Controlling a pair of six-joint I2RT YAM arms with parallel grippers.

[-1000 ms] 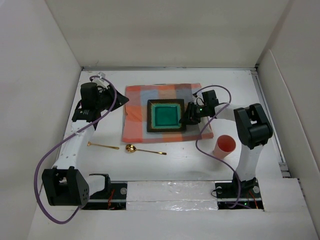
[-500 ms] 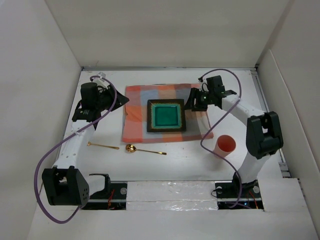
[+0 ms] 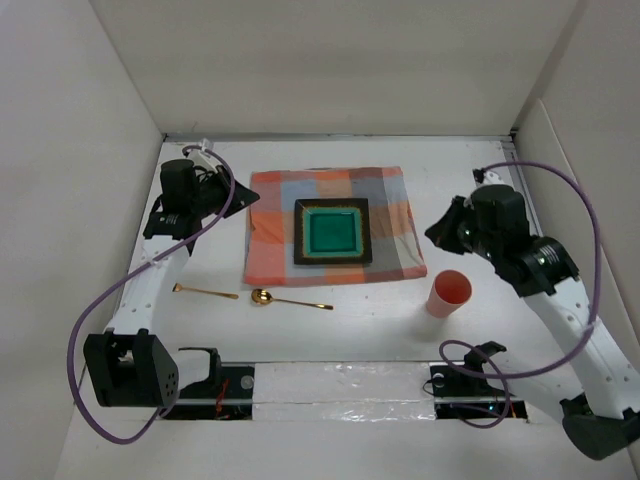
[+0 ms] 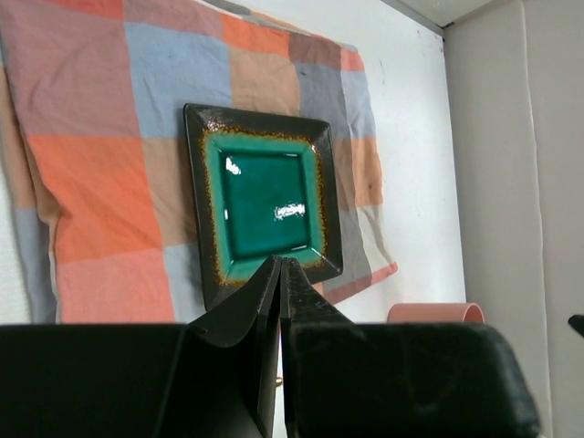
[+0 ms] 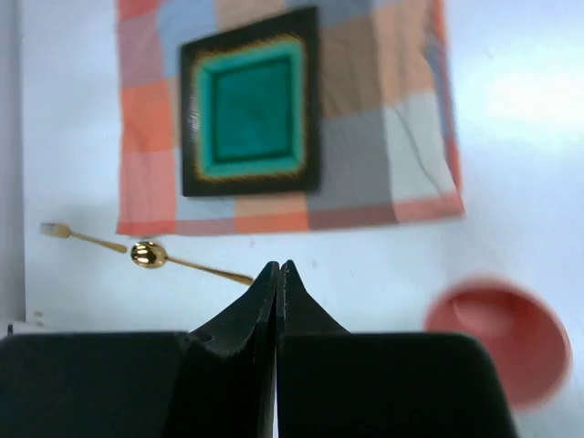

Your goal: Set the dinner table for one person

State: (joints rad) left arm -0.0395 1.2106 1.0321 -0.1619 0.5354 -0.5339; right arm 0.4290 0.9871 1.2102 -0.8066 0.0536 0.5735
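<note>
The dinner table [image 3: 340, 325] is a white tabletop. On it lies an orange-and-grey checked mat [image 3: 268, 250] bearing a square dark plate with a teal centre [image 3: 332, 231]. In front of the mat lie a gold fork [image 3: 205, 292] and a gold spoon [image 3: 285, 298]. A coral cup [image 3: 449, 293] stands upright at the mat's near right corner. My left gripper [image 3: 252, 198] hangs shut and empty over the mat's far left corner. Right of the mat, above the cup, my right gripper [image 3: 433, 232] is shut on nothing.
White walls close in the table on the left, back and right. In the left wrist view the plate [image 4: 265, 192] and cup rim [image 4: 436, 313] show beyond the shut gripper [image 4: 280, 263]. The right wrist view shows spoon [image 5: 148, 255], cup [image 5: 497, 342] and gripper [image 5: 277, 266].
My right arm has drawn back from the plate's right edge, out past the mat's right side, and its jaws have shut. The left jaws have shut too; that arm barely moved.
</note>
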